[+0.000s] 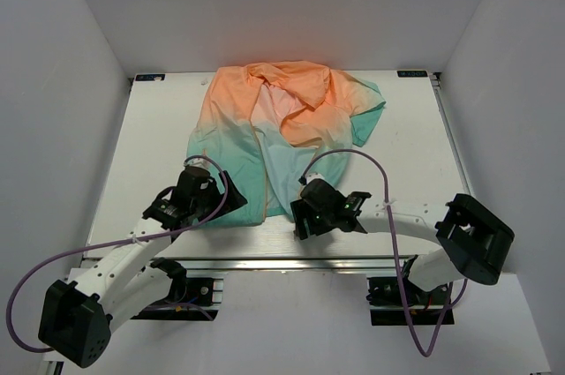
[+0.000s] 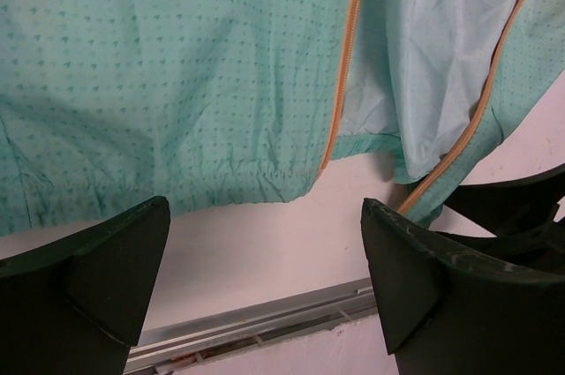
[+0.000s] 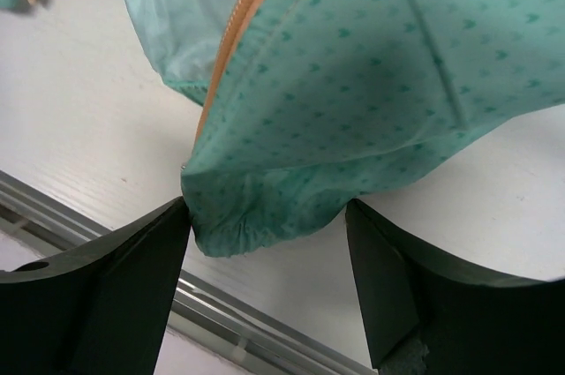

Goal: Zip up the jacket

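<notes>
Scene: white table (image 1: 146, 150) seen from above, two robot arms at its near edge, jacket (image 1: 265, 119) spread in front of them.
Jacket position: lay mid-table, peach-orange shoulders at the far side, teal hem toward the arms; upper part rumpled.
Front: open. Pale lining (image 2: 441, 31) showed betw. the two orange zipper (image 2: 341, 75) edges, which ran apart down to the hem.
Left gripper (image 2: 265, 209): fingers wide apart, nothing held. It hung over bare table just on the near side of the left panel's hem, not touching cloth as far as visible.
Right gripper (image 3: 265, 209): also wide open. Bottom corner of the right panel, w/ zipper end, sat betw. the fingers, cloth brushing the finger on the left of the wrist view. Not clamped.
Slider: couldn't be made out in any view.
Done so far: judging by this, nothing zipped; arms merely placed at the two hem corners.
Left to do: prob. grip both bottom ends, bring them together, seat the pin in the slider, then pull up to the collar, i.e. nearly the whole job.
</notes>
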Action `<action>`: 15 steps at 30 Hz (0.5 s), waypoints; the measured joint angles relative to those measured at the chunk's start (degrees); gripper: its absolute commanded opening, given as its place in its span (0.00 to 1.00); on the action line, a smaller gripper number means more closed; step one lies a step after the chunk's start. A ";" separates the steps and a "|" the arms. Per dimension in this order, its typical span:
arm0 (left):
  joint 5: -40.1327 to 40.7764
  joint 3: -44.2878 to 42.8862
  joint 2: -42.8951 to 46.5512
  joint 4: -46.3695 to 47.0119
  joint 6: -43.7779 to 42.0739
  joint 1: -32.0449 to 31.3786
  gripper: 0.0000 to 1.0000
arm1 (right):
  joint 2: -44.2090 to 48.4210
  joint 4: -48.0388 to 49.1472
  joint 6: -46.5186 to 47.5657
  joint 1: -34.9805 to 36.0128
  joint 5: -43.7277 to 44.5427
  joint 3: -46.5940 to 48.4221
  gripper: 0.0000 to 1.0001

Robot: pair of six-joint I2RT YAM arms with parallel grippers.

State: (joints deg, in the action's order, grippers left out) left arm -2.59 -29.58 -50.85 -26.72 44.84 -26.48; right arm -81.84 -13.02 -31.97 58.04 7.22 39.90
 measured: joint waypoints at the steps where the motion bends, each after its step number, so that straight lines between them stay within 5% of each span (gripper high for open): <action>1: -0.02 0.17 0.00 -0.02 -0.02 0.00 0.98 | -0.09 0.26 -0.57 0.00 0.33 0.00 0.77; 8: -0.07 0.74 0.07 0.00 -0.04 0.00 0.98 | -0.17 1.03 -3.26 0.00 1.49 0.00 0.74; 15: -0.02 0.74 0.42 -0.04 -0.04 0.00 0.98 | -1.40 0.92 -5.57 0.66 3.76 0.37 0.48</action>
State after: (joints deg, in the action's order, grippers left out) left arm -2.61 -28.84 -50.43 -26.76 44.80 -26.48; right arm -83.24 -12.10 -37.54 58.70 10.98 40.27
